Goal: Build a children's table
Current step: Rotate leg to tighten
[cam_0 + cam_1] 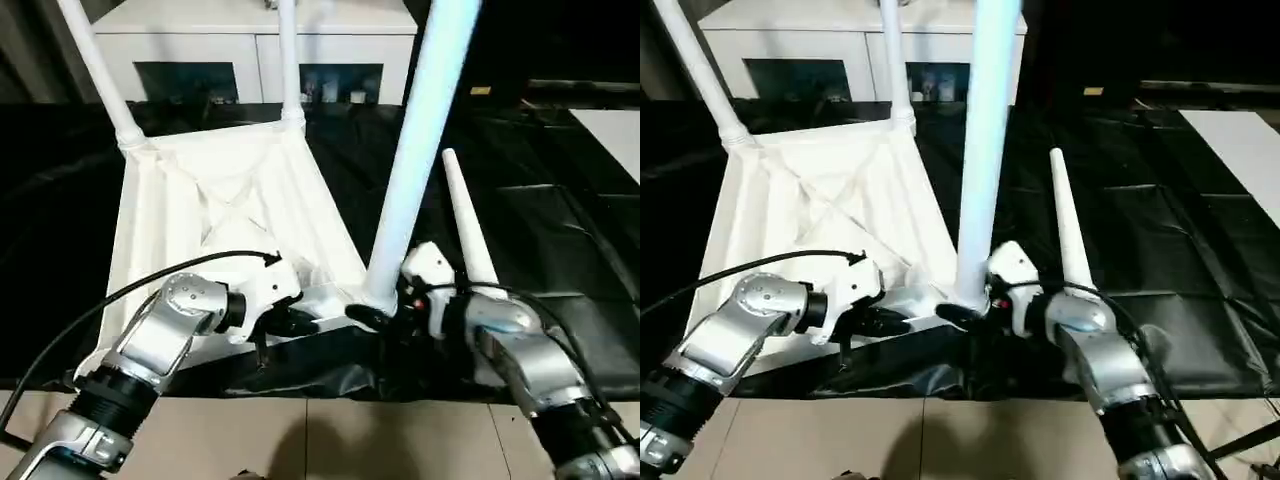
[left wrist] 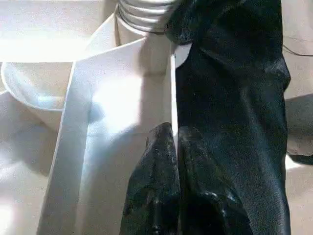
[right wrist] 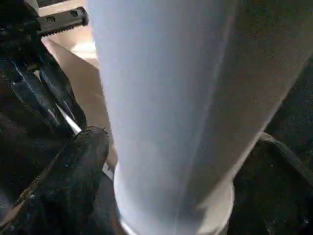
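Note:
The white tabletop lies upside down on a black sheet, ribbed underside up. Two white legs stand in its far corner sockets. A third leg stands upright at the near right corner. My right gripper is open, its fingers either side of that leg's base. One loose tapered leg lies on the sheet just right of it. My left gripper is shut on the tabletop's thin near rim, close to the same corner socket.
A white cabinet with glass-fronted shelves stands behind the tabletop. The black sheet spreads wide to the right, with a pale panel at its far right edge. Tiled floor runs along the near side under my forearms.

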Available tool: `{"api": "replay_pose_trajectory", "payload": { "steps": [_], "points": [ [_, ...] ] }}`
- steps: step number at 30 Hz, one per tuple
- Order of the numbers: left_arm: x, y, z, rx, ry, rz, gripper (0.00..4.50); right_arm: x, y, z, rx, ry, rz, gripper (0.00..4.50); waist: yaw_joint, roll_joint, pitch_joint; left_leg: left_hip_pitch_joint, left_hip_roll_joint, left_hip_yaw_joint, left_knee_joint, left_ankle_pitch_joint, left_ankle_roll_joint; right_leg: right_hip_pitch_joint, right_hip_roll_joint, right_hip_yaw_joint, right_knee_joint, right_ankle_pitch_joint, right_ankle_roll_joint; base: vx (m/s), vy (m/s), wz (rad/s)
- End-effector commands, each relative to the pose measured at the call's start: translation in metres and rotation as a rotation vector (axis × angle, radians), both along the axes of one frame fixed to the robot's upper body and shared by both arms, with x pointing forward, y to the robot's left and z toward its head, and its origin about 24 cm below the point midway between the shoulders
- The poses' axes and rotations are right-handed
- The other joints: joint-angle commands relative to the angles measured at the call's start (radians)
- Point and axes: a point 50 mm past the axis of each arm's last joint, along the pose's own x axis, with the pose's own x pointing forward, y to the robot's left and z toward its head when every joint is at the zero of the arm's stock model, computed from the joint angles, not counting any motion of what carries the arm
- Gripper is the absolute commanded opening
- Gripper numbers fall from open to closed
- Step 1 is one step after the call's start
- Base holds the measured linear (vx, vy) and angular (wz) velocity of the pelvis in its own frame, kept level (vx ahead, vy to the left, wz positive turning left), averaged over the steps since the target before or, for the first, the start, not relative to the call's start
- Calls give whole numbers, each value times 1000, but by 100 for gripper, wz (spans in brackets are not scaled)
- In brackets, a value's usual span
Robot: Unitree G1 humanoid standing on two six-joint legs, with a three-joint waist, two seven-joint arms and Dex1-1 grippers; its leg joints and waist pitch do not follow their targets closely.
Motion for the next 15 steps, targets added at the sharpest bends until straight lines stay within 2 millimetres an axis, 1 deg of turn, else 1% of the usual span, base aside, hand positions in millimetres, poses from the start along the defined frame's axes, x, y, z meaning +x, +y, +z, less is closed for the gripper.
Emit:
{"api": "replay_pose_trajectory", "payload": {
  "steps": [1,2,3,6,9,10,13,15],
  "points": [
    [-3,1,-4,39,30,-26,0,-1,1,2,-9,10,21,383,-1,-5,-56,26,32,-3,-73,-301,33,36,-30,35,-59,-264,-217,0,0,0],
    [-3,1,-4,40,31,-28,0,-1,1,2,-9,14,20,372,-2,-6,-56,25,31,-4,-74,-310,26,37,-30,35,-60,-280,-208,0,0,0],
    [-3,1,-4,40,32,-28,0,-1,1,1,-15,17,25,372,-2,-6,-56,23,31,-5,-75,-310,23,38,-31,35,-60,-284,-204,0,0,0],
    [-3,2,-4,41,33,-27,0,-2,-1,-1,-35,24,37,341,-2,-8,-58,19,30,-6,-74,-294,21,41,-31,34,-59,-277,-193,0,0,0],
    [-3,3,-4,43,32,-26,0,-3,-2,-3,-43,29,41,317,-2,-8,-60,18,30,-6,-71,-268,28,42,-31,34,-55,-248,-198,0,0,0],
    [-3,3,-4,44,32,-26,0,-3,-3,-3,-48,31,42,317,-2,-8,-61,17,29,-5,-70,-255,33,42,-30,34,-54,-228,-204,0,0,0],
    [-3,3,-4,47,33,-25,0,-4,-4,-5,-68,34,48,286,-1,-7,-62,17,29,-4,-68,-238,41,44,-30,33,-51,-206,-214,0,0,0],
    [-3,4,-5,50,33,-25,0,-5,-5,-6,-74,38,44,281,-1,-7,-62,17,29,-5,-67,-234,43,44,-30,33,-50,-199,-217,0,0,0]
  ]
}}
